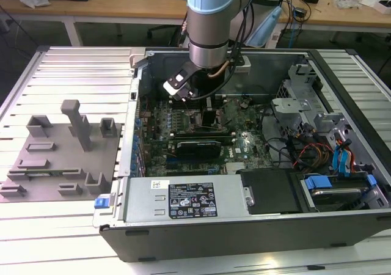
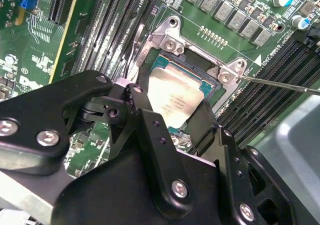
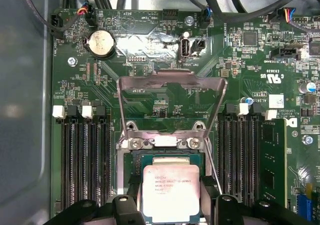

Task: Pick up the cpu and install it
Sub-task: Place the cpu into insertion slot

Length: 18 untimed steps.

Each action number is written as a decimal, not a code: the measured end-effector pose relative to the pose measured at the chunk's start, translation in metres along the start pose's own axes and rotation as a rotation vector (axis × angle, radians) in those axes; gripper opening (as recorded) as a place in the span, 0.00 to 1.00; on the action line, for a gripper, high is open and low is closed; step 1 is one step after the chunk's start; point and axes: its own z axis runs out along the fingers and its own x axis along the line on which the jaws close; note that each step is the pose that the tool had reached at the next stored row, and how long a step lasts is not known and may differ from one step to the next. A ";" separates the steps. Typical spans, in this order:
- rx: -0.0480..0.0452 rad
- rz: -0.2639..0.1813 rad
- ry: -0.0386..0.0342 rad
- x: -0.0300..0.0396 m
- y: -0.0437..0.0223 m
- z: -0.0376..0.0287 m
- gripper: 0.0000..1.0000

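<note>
The jaws are clamped on two sides of the cpu (image 3: 171, 192), just over the open socket (image 3: 170, 159), so I think it should stay flat, corners lined up, and go down softly.

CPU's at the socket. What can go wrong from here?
1. The cpu is pinched between the fingers over the socket; if it goes down tilted or offset, socket contacts may bend.
2. The raised load plate stands close to the fingers; a sideways move might knock it.
3. The memory slots flank the socket, leaving the fingers little room to open.
</note>
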 end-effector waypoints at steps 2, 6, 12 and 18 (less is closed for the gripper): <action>0.0001 0.000 -0.0003 0.0000 0.0000 0.0004 0.55; -0.0005 0.000 -0.0004 0.0001 0.0000 0.0006 0.55; -0.0003 0.000 0.0031 0.0001 -0.0001 0.0006 0.61; -0.0011 -0.001 0.0117 0.0001 0.0001 -0.0017 0.61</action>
